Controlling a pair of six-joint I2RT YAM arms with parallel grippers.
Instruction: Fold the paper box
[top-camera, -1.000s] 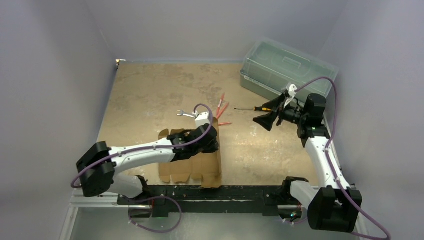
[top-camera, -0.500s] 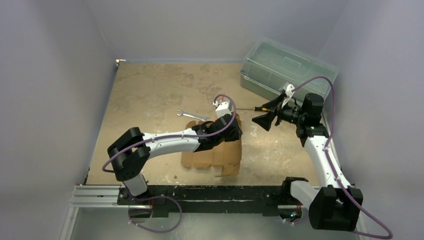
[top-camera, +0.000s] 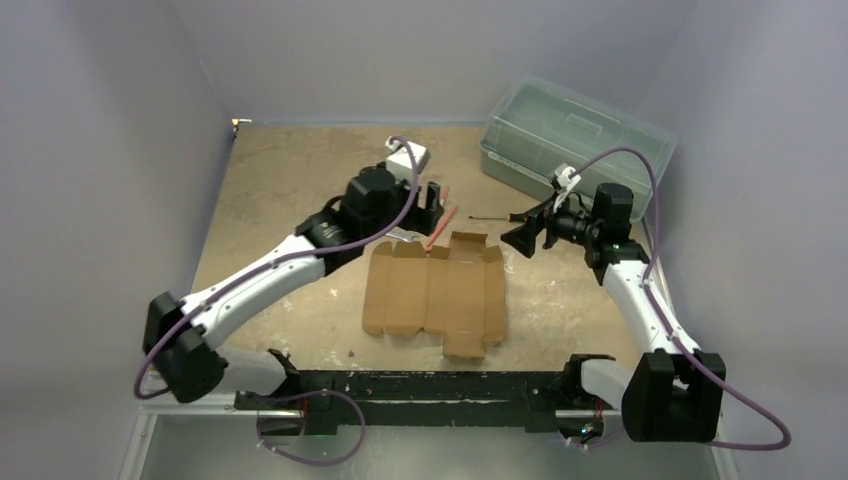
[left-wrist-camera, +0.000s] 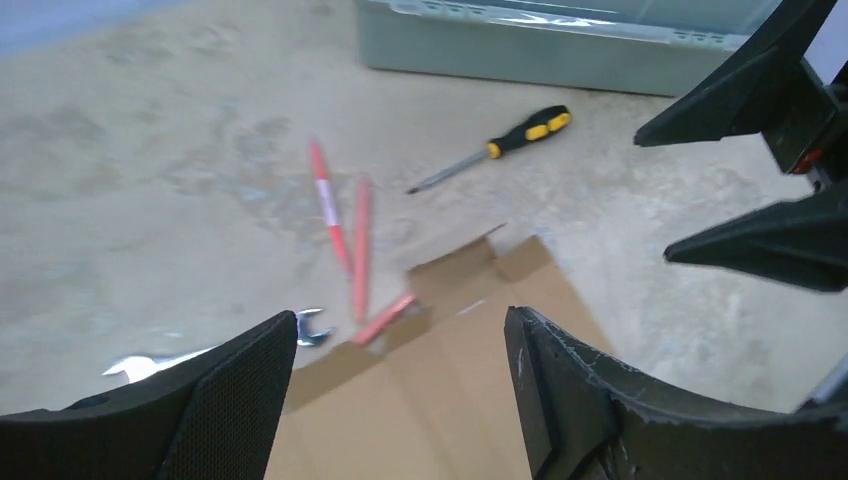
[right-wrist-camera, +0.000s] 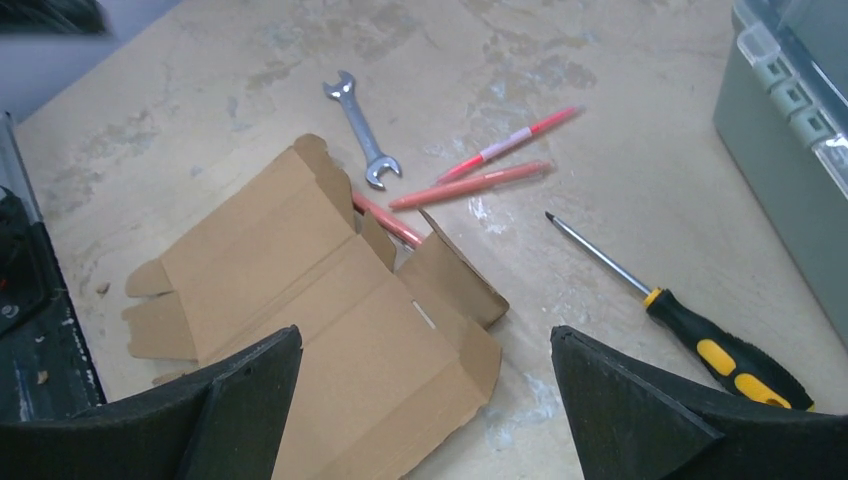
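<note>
Lying flat and unfolded, the cardboard box (top-camera: 435, 295) sat mid-table, 1 of 3 red pens (right-wrist-camera: 470, 186) poking under its far edge. A second before, the left gripper (top-camera: 432, 196) had been clamped on it; now its fingers stood spread and empty, lifted behind the sheet. The right gripper (top-camera: 518, 238) hung wide open, holding nothing (near the screwdriver (top-camera: 492, 216)). Folding looked barely begun. The mottled tabletop (top-camera: 290, 180) also held a wrench (right-wrist-camera: 360, 128) and a green bin (top-camera: 570, 130), between plain grey walls.
</note>
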